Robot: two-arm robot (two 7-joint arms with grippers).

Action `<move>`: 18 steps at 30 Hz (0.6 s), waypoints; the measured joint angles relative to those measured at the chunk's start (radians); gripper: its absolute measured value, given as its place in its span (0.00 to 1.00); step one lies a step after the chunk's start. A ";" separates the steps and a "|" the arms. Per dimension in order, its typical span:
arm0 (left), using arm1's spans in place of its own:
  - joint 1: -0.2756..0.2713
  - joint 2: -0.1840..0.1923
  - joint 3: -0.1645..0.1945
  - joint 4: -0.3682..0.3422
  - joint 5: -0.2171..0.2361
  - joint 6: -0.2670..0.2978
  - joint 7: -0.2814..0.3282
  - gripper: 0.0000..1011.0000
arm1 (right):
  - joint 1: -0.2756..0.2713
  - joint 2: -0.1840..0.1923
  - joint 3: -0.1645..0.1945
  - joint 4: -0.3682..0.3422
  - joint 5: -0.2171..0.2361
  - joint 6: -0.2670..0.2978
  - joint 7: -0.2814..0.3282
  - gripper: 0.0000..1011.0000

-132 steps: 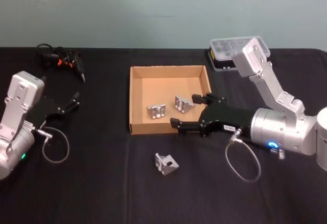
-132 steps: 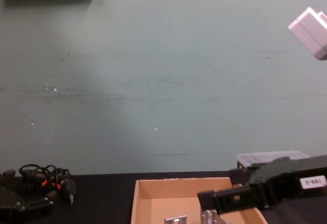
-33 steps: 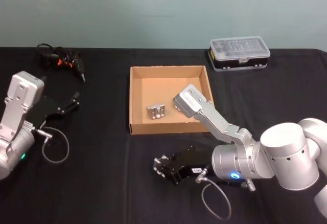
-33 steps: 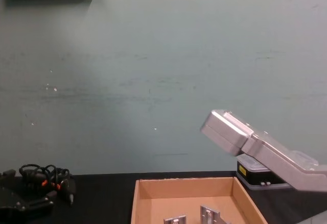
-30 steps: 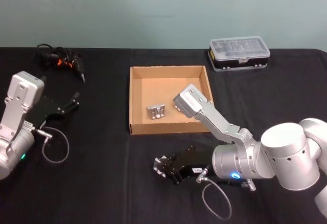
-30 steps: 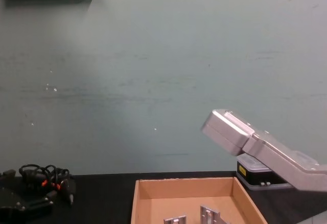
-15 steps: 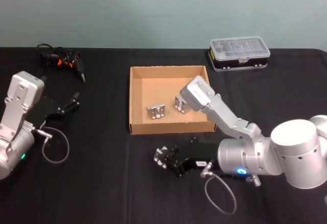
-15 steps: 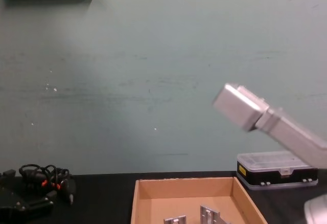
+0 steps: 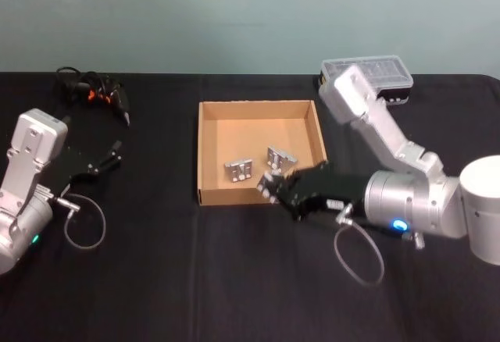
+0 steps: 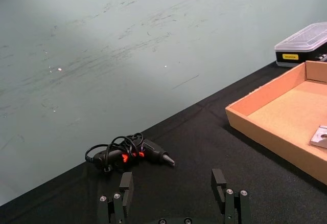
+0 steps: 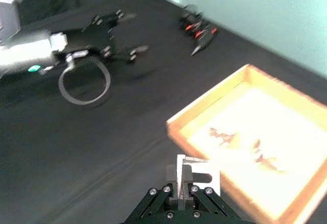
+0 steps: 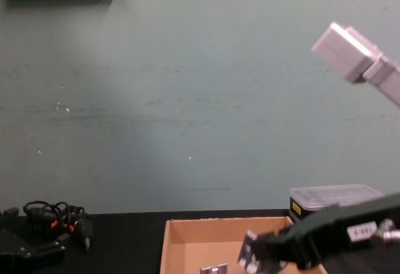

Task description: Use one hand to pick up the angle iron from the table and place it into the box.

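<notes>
We see the angle iron (image 11: pixel 196 175) partly hidden between the right gripper's (image 11: pixel 180 183) fingers (image 11: pixel 172 174); in the chest view the box (image 12: pixel 187 229) is cut off beneath them.

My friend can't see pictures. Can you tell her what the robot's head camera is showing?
The right pincer holds a small angle iron at the near edge of the brown box, which already has two metal brackets inside. The left pincer hangs open far off above the black table.
</notes>
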 joint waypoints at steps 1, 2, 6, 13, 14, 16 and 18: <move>0.000 0.000 0.000 0.000 0.000 0.000 0.000 0.99 | 0.000 0.000 0.000 0.000 0.000 0.000 0.000 0.06; 0.000 0.000 0.000 0.000 0.000 0.000 0.000 0.99 | 0.007 -0.001 0.005 0.006 -0.008 -0.006 -0.010 0.06; 0.000 0.000 0.000 0.000 0.000 0.000 0.000 0.99 | 0.032 -0.012 0.015 0.041 -0.034 -0.015 -0.029 0.06; 0.000 0.000 0.000 0.000 0.000 0.000 0.000 0.99 | 0.088 -0.065 0.020 0.144 -0.071 -0.022 -0.046 0.06; 0.000 0.000 0.000 0.000 0.000 0.000 0.000 0.99 | 0.095 -0.072 0.020 0.157 -0.072 -0.022 -0.047 0.06; 0.000 0.000 0.000 0.000 0.000 0.000 0.000 0.99 | 0.113 -0.096 0.024 0.197 -0.074 -0.019 -0.048 0.06; 0.000 0.000 0.000 0.000 0.000 0.000 0.000 0.99 | 0.134 -0.121 0.027 0.240 -0.079 -0.015 -0.052 0.06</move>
